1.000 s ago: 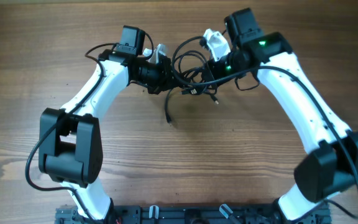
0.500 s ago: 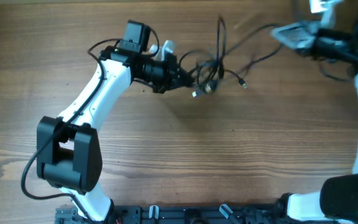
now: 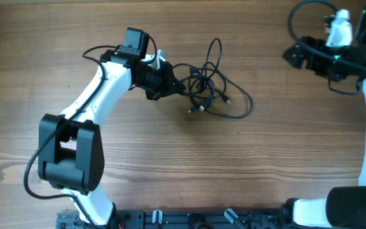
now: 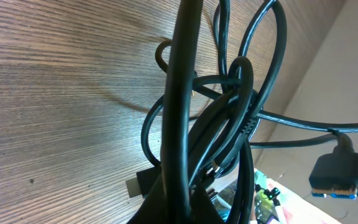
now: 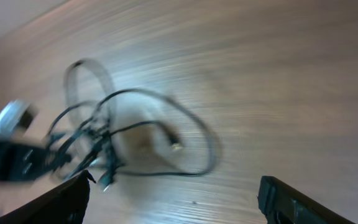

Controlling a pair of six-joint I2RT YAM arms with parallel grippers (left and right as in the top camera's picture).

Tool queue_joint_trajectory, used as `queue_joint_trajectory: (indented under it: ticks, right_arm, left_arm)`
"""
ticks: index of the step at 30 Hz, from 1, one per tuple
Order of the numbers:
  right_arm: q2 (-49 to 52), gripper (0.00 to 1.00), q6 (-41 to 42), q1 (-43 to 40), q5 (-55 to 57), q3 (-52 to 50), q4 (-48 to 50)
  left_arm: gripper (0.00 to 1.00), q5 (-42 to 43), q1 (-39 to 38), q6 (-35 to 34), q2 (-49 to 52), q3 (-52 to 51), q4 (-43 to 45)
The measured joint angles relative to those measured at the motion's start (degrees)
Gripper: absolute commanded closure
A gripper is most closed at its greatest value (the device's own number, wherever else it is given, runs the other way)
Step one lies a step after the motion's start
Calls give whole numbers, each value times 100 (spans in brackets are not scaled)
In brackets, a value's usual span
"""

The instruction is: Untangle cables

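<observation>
Since half a second ago my right fingers [image 3: 295, 56] have swung well away, and the cables [image 3: 201, 89] have sagged onto the tabletop [image 3: 170, 165]. Overhead: my left fingers [image 3: 170, 86] pinch the bundle's end, but the loops cross, so most untangling remains. Left wrist: cords hide my fingers. Right wrist, blurred: fingers spread, empty.

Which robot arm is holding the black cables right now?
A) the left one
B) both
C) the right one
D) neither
A: the left gripper is closed on one end of the cables, while the right gripper is open, empty and well away from the bunch.
</observation>
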Motion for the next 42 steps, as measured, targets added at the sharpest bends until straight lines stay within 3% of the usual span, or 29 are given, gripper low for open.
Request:
queue_joint_trajectory:
  ticks: [2, 6, 10, 13, 15, 16, 20, 24, 28, 34, 38, 42]
  right_arm:
    - [7, 12, -568, 393, -527, 0, 146]
    - [372, 14, -1200, 1635, -564, 0, 299]
    - [1005, 24, -1589, 2214, -286, -22, 302]
    - [1694, 55, -1692, 2470, -72, -76, 299]
    - [2020, 94, -1690, 2505, -31, -81, 299]
    - [2120, 96, -1690, 2514, -2, -85, 299]
    - [2076, 96, -1414, 2446, 33, -28, 280]
    - [992, 96, -944, 1945, -326, 35, 319]
    - [24, 96, 13, 992, -568, 35, 136]
    - [31, 89, 1565, 170, 632, -52, -365]
    - [369, 80, 1478, -313, 1410, -518, -328]
    - [876, 56, 293, -256, 302, -881, -372]
  left_arm:
    - [96, 0, 0, 0, 0, 0, 0]
    - [96, 164, 0, 0, 2, 0, 2]
    - [96, 260, 0, 0, 2, 0, 0]
    - [96, 278, 0, 0, 2, 0, 0]
    - [96, 280, 0, 0, 2, 0, 0]
    - [96, 280, 0, 0, 0, 0, -2]
    - [96, 280, 0, 0, 2, 0, 0]
    - [96, 570, -9, -7, 2, 0, 26]
    - [96, 1456, -216, -31, -46, 160, 164]
    - [96, 1421, -308, -24, -70, 164, 127]
    - [96, 730, 0, 0, 13, -46, 385]
    - [96, 1399, 31, 24, 48, -111, 2435]
